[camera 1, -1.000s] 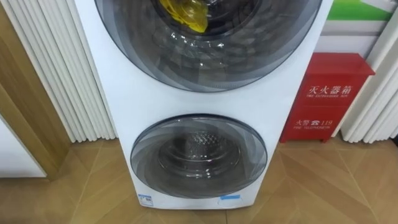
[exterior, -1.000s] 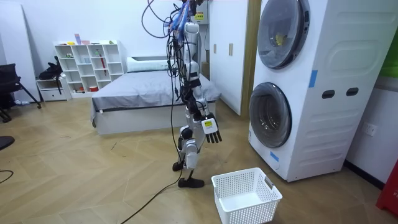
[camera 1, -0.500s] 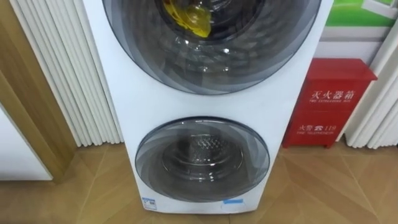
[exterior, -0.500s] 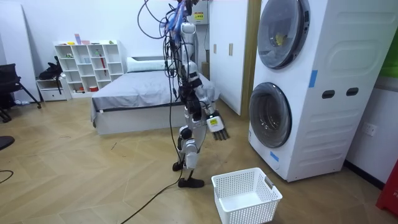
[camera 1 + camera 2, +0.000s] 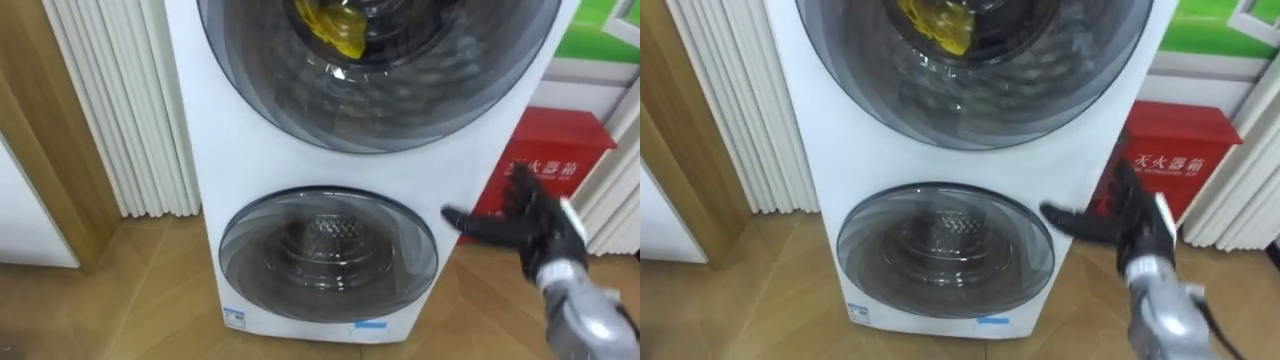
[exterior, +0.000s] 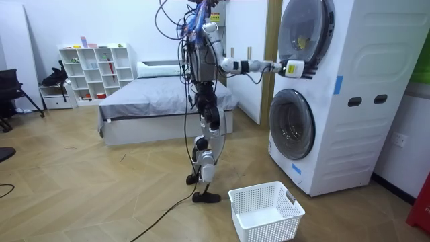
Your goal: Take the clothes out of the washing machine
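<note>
Before washing machine [image 5: 230,150] | right hand [image 5: 535,225] raised, fingers spread, empty | yellow garment [image 5: 335,25], seemingly, behind upper door [image 5: 420,90]

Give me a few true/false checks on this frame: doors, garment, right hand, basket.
1. Upper door and lower door of the washing machine are both shut. True.
2. The yellow garment lies in the lower drum. False: it is behind the upper door.
3. The right hand grips cloth. False: fingers straight, holding nothing, right of the lower door.
4. The white laundry basket on the floor is empty. True.
5. The red box stands left of the machine. False: right of it.
</note>
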You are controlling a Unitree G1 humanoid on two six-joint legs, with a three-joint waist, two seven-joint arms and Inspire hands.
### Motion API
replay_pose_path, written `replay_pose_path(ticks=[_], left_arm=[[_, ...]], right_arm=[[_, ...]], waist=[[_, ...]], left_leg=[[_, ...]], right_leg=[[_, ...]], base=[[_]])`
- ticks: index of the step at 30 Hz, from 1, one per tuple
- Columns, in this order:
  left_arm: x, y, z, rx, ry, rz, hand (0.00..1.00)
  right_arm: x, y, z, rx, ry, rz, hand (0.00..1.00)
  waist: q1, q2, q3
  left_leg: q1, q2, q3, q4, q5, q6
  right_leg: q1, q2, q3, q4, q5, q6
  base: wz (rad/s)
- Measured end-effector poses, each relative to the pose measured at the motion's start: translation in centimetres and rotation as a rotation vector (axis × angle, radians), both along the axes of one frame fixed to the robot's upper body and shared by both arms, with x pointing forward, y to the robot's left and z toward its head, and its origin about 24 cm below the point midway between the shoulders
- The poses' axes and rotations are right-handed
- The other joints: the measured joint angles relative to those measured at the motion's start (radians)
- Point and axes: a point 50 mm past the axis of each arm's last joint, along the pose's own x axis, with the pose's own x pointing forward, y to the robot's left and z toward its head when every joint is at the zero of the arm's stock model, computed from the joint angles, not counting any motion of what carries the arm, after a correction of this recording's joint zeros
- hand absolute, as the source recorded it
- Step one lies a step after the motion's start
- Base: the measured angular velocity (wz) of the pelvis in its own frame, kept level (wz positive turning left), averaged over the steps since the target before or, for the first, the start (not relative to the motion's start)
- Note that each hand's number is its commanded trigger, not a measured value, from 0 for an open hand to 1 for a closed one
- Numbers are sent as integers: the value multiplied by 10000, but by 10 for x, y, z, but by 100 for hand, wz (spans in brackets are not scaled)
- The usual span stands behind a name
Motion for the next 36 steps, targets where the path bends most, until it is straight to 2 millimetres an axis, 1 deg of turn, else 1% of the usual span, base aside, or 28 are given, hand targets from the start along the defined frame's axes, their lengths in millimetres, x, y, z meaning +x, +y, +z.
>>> replay_pose_path(ticks=[1,3,4,6,8,10,11,12,14,15,16,17,18,19,21,22,23,25,26,27,28,29,31,32,34,36], left_arm=[[-1,0,0,-5,23,-17,0],[-1,0,0,-34,90,-37,0],[-1,0,0,-26,101,-36,0],[-3,0,0,-10,236,-3,0],[-5,1,0,14,305,-9,0],[-9,1,0,73,459,-132,0],[-13,1,0,128,581,-208,0],[-14,2,0,145,609,-208,0],[-17,2,1,160,693,-271,0],[-14,2,1,195,627,-404,0],[-13,4,1,245,595,-479,0],[-9,12,5,516,434,-567,0],[-12,20,7,783,596,-576,0],[-12,19,6,851,713,-685,0],[-8,18,6,810,769,-945,0],[-6,17,6,808,759,-992,0],[-5,18,6,841,756,-1051,0],[-4,19,7,879,875,-1058,0],[-6,18,6,854,1018,-1041,0],[-7,19,6,850,1124,-1013,0],[-8,19,7,863,1170,-1006,0],[-10,21,7,890,1233,-999,0],[-13,21,7,868,1293,-989,0],[-15,20,7,815,1352,-979,0],[-19,20,7,755,1489,-962,0],[-22,20,7,764,1542,-948,0]], right_arm=[[4,1,7,22,-187,-2,0],[17,-1,35,11,-952,-57,0],[20,-2,42,-11,-1133,-97,0],[26,-5,63,-12,-1704,-282,0],[28,-9,72,20,-1934,-526,0],[27,-13,75,-60,-1982,-640,0],[28,-13,75,-63,-1977,-625,0],[28,-12,74,-73,-1952,-602,0],[27,-14,75,-127,-1964,-642,0],[27,-16,76,-185,-1920,-670,0],[27,-18,76,-162,-1882,-678,0],[29,-15,79,17,-1919,-530,0],[32,-13,89,110,-2211,-450,0],[32,-15,92,42,-2276,-566,0],[33,-27,103,-191,-2399,-1023,0],[34,-28,105,-200,-2404,-1082,0],[36,-30,107,-127,-2402,-1140,0],[38,-29,110,-77,-2438,-1026,0],[40,-28,111,-88,-2424,-927,0],[41,-27,113,-103,-2482,-905,0],[41,-27,114,-125,-2499,-883,0],[42,-26,114,-189,-2480,-894,0],[42,-27,114,-231,-2424,-901,0],[41,-27,115,-287,-2427,-797,0],[41,-29,117,-380,-2436,-709,0],[41,-31,118,-595,-2388,-642,0]], waist=[[-5,-4,2],[-48,-27,-6],[-40,-32,-8],[-19,-97,-38],[-1,-171,-43],[36,-180,-29],[22,-199,-34],[17,-249,-9],[-63,-255,9],[-72,-205,73],[-25,-164,114],[85,-225,86],[145,-485,123],[53,-452,79],[-41,-450,83],[-46,-446,85],[-26,-473,76],[33,-569,43],[123,-600,24],[193,-614,15],[212,-605,21],[251,-631,2],[230,-607,4],[238,-581,-3],[242,-532,-90],[269,-407,-125]], left_leg=[[-22,-1,-80,0,0,0],[-126,-2,-113,-2,0,0],[-144,-2,-127,-1,0,0],[-164,-6,-307,-2,2,-1],[-142,8,-419,-3,4,1],[-26,76,-741,-11,6,1],[57,115,-964,-11,7,1],[104,123,-972,-12,7,1],[158,140,-1024,-70,11,5],[296,305,-1551,-180,90,63],[328,407,-1963,-185,97,64],[236,543,-2381,-149,71,24],[99,510,-2190,-91,-95,-247],[130,661,-2064,-98,-207,-433],[137,768,-1058,-209,-166,-502],[124,821,-854,-300,-147,-524],[141,809,-793,-271,-143,-509],[144,685,-780,-267,-136,-471],[149,640,-779,-247,-129,-458],[141,625,-777,-246,-137,-414],[131,620,-777,-245,-143,-377],[94,605,-793,-229,-146,-349],[-57,584,-910,-116,-186,-336],[-106,564,-927,-70,-194,-338],[-186,544,-977,-13,-194,-340],[-193,521,-1055,37,-180,-345]], right_leg=[[-6,3,-10,-11,0,0],[-66,3,-46,-24,0,0],[-68,4,-52,-28,0,0],[-49,6,-155,-7,0,0],[-41,25,-169,44,-1,-1],[-165,57,-236,381,-6,-1],[-166,69,-273,590,-6,-1],[-93,62,-272,653,-6,-2],[-188,46,-286,892,-14,-14],[-755,1,-361,1924,-124,-49],[-1117,75,-293,2224,-363,-169],[-1647,551,228,1030,-278,-543],[-1968,596,98,17,1270,-852],[-1939,641,-17,161,1348,-793],[-1736,637,2,112,1343,-800],[-1704,650,5,119,1338,-792],[-1679,670,-29,134,1322,-763],[-1647,669,-63,111,1333,-738],[-1598,666,-156,86,1323,-722],[-1577,633,-283,90,1321,-716],[-1570,617,-299,94,1306,-692],[-1564,581,-335,104,1273,-648],[-1569,531,-411,124,1251,-654],[-1589,518,-375,138,1214,-657],[-1621,507,-345,147,1146,-599],[-1618,491,-355,187,1161,-665]], base=[[0],[10],[13],[16],[10],[0],[-9],[-7],[-8],[-24],[-63],[-75],[-62],[-12],[17],[14],[16],[13],[14],[16],[21],[21],[19],[11],[8],[4]])
